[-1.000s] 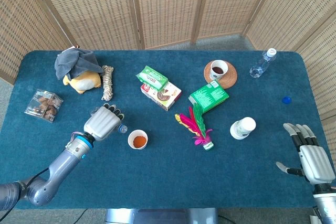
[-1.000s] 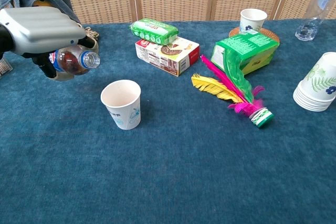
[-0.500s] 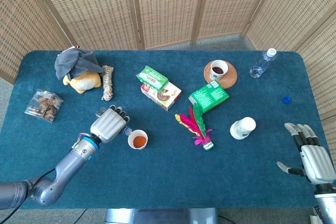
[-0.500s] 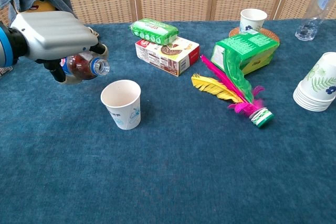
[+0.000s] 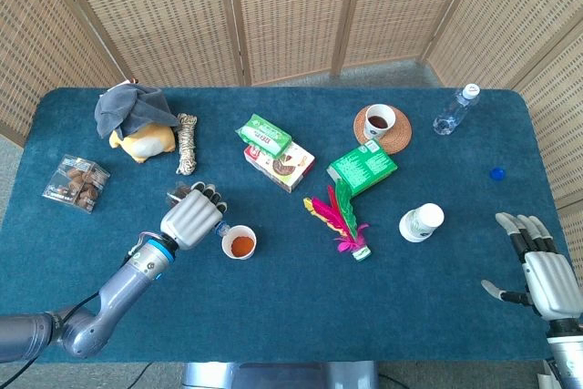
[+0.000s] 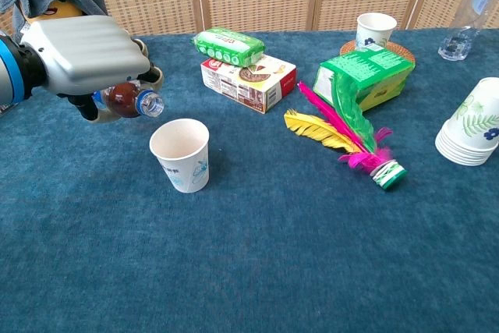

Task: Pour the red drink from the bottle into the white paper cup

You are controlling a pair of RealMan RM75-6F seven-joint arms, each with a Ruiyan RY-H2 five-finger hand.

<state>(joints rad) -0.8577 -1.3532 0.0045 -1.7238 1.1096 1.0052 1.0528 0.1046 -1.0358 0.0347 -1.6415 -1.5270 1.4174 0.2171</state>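
Observation:
My left hand (image 5: 191, 221) (image 6: 84, 54) grips a small clear bottle (image 6: 127, 101) with red drink in it. The bottle lies nearly level, its open neck (image 5: 221, 228) pointing right and a little down, just left of and above the rim of the white paper cup (image 6: 181, 154) (image 5: 240, 242). In the head view the cup holds red drink. No stream shows between neck and cup. My right hand (image 5: 539, 272) rests open at the table's front right corner, far from both.
Right of the cup lie a feather shuttlecock (image 5: 342, 221), green packets (image 5: 363, 168) (image 5: 264, 135), a snack box (image 5: 280, 166) and a stack of paper cups (image 5: 420, 222). At the back stand a cup on a coaster (image 5: 380, 121) and a water bottle (image 5: 454, 110).
My left hand has carried the bottle slightly to the right and lower, bringing its neck a little nearer the rim of the cup. The right hand has hardly moved.

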